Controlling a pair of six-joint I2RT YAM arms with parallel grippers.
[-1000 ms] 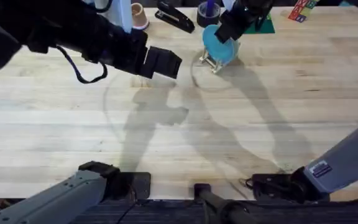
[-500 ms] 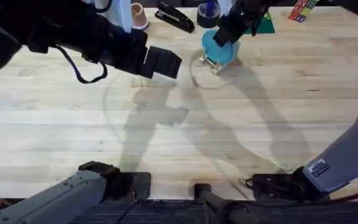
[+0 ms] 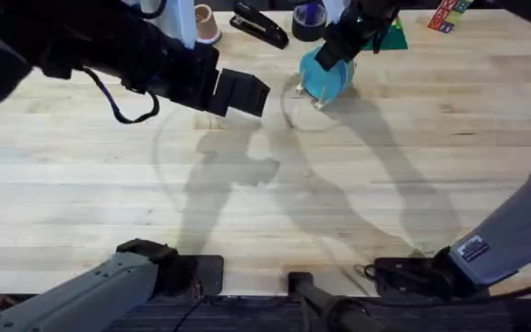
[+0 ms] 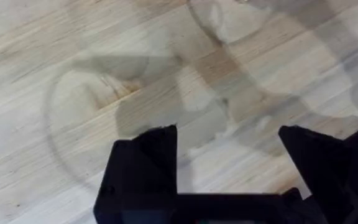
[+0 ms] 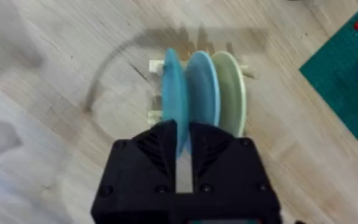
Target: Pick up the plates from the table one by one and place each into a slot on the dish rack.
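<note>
Three plates stand on edge in the dish rack [image 5: 156, 67]: a turquoise plate [image 5: 170, 87], a light-blue plate [image 5: 201, 87] and a cream plate [image 5: 232, 90]. My right gripper [image 5: 183, 134] is right over the rack, its black fingers just opening around the rim of the turquoise plate. In the overhead view the rack [image 3: 312, 92] with the turquoise plate [image 3: 327, 76] sits at the far middle of the table [image 3: 358, 184], under my right gripper [image 3: 336, 48]. My left gripper [image 3: 240, 93] hovers left of the rack, open with nothing in it; the left wrist view shows it [image 4: 229, 146] above bare wood.
Behind the rack are a black stapler [image 3: 259, 25], a dark tape roll [image 3: 308, 18], a small cup [image 3: 206, 23], a green mat [image 3: 390, 35] and coloured blocks [image 3: 445, 16]. The green mat [image 5: 347, 74] carries small bricks close beside the rack.
My right gripper has moved slightly down with the turquoise plate, which now stands in the rack. The left arm has not moved.
</note>
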